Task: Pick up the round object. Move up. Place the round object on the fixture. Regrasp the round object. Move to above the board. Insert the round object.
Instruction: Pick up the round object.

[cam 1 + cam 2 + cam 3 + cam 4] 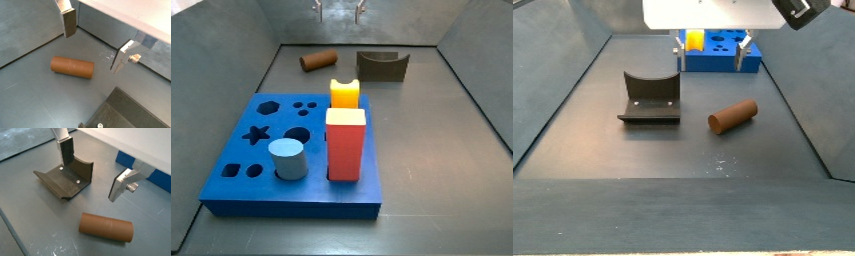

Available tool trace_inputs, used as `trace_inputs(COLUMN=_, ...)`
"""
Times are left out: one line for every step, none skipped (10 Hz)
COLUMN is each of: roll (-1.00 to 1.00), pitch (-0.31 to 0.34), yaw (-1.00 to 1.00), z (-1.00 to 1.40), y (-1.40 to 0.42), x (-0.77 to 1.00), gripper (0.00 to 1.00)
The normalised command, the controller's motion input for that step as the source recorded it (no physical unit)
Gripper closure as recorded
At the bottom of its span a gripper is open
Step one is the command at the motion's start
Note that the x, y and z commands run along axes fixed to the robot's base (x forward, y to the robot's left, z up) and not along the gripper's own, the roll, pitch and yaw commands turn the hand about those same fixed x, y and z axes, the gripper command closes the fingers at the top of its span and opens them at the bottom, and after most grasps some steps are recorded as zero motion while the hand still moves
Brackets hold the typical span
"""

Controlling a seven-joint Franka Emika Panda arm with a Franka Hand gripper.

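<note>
Currently, in a side view, the board lies nearest on the grey floor, a flat blue block with star, hexagon and round holes in its top. A light-blue cylinder stands in its near part, just left of an upright red block. A yellow piece stands directly behind the red block, at the board's far edge.

Beyond the board, well apart from it, the round object lies on its side on the floor, a short reddish-brown cylinder. The fixture stands to its right at about the same depth, dark olive-brown with a curved notch in its top. The two are near each other but not touching; both wrist views confirm the gap, with the round object lying free beside the fixture.

The hand hangs above the floor, over the area beside the round object, towards the fixture. Its jaws stand spread apart and hold nothing; in a wrist view the silver fingers are raised clear of the round object.

No brand, label or writing can be read on any item.
</note>
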Motion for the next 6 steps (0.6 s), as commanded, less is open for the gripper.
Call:
trace_inputs(roll=0.0, pitch=0.0, yaw=0.0, z=0.0, y=0.03, x=-0.03, gripper=0.0)
trace_inputs(roll=-0.01, pitch=-0.22, yaw=-0.44, z=-0.08, y=0.12, x=-0.51, gripper=0.0)
trace_inputs(roll=-0.03, pitch=-0.06, yaw=-0.73, z=-0.38, y=0.1, x=-0.51, gripper=0.0)
trace_inputs(roll=-0.03, pitch=0.0, yaw=-0.81, z=-0.49, y=0.07, x=-0.4, gripper=0.0)
trace_inputs(roll=-0.11, pitch=0.0, yaw=-0.79, z=-0.55, y=0.06, x=-0.41, gripper=0.0)
trace_inputs(roll=-0.28, pitch=-0.006, yaw=-0.81, z=-0.64, y=0.0, x=-0.29, gripper=0.0)
